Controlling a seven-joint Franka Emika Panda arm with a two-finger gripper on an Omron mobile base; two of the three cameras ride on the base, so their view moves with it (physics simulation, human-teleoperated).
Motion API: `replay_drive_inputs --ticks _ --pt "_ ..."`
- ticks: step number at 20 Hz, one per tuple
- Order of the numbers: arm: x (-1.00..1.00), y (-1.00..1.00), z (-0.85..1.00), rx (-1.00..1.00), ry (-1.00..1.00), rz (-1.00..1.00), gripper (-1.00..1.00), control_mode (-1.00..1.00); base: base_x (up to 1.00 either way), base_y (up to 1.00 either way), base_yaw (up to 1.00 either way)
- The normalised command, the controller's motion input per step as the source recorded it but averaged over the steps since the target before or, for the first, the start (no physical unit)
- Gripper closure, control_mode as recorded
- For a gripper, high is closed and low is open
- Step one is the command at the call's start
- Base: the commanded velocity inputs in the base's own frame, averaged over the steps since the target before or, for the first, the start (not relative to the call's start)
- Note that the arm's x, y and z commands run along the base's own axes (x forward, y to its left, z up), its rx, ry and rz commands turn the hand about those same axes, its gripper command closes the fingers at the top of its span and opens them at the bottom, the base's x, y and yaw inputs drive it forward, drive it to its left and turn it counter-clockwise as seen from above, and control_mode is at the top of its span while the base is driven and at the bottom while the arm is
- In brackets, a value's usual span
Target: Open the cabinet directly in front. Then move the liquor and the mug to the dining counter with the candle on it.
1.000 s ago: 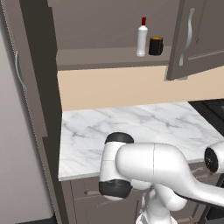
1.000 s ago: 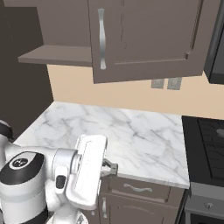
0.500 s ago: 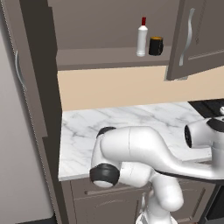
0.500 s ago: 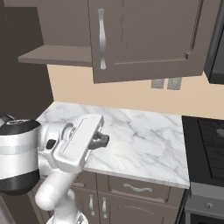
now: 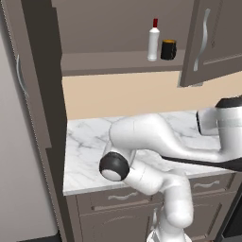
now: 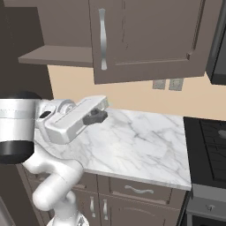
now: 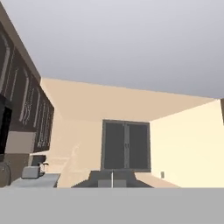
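The cabinet [image 5: 118, 28] stands open, its right door [image 5: 208, 42] swung out toward me. On its shelf the liquor [image 5: 153, 40], a white bottle with a red cap, stands just left of the black mug [image 5: 168, 49]. In the right base view the open door [image 6: 145, 39] with its silver handle [image 6: 103, 37] hides both. My gripper [image 6: 97, 116] hangs shut and empty above the marble worktop, well below the shelf [image 6: 48, 55]. The dining counter and the candle are out of view.
The marble worktop [image 6: 141, 145] lies under the cabinet, with drawers [image 6: 137, 190] below it. A stove [image 6: 207, 145] adjoins it on the right. A tall dark cabinet [image 5: 28, 118] walls the left side. My own arm [image 5: 142, 142] crosses above the worktop.
The arm has unfolded and swung up, lifting the hand from low near the counter front to above the worktop. The bottle, the mug and the doors have not moved.
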Motion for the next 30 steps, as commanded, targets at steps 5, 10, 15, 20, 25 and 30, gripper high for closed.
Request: replay_drive_inputs --ticks 5,10,15,20,25,30 --pt "0.12 0.22 1.00 0.00 -0.07 -0.15 1.00 -1.00 0.00 0.00 0.00" --pt "0.23 0.36 0.99 0.00 -0.09 -0.15 1.00 -1.00 0.00 0.00 0.00" --pt "0.31 0.66 0.74 0.00 -0.15 -0.17 1.00 -1.00 0.00 0.00 0.00" --pt "0.35 0.99 0.32 0.00 -0.08 -0.15 1.00 -1.00 0.00 0.00 0.00" --pt "0.71 0.93 0.07 0.00 0.07 -0.05 1.00 -1.00 0.00 0.00 0.00" --pt "0.99 0.49 0.14 0.04 0.27 0.00 1.00 -1.00 0.00 0.00 0.00"
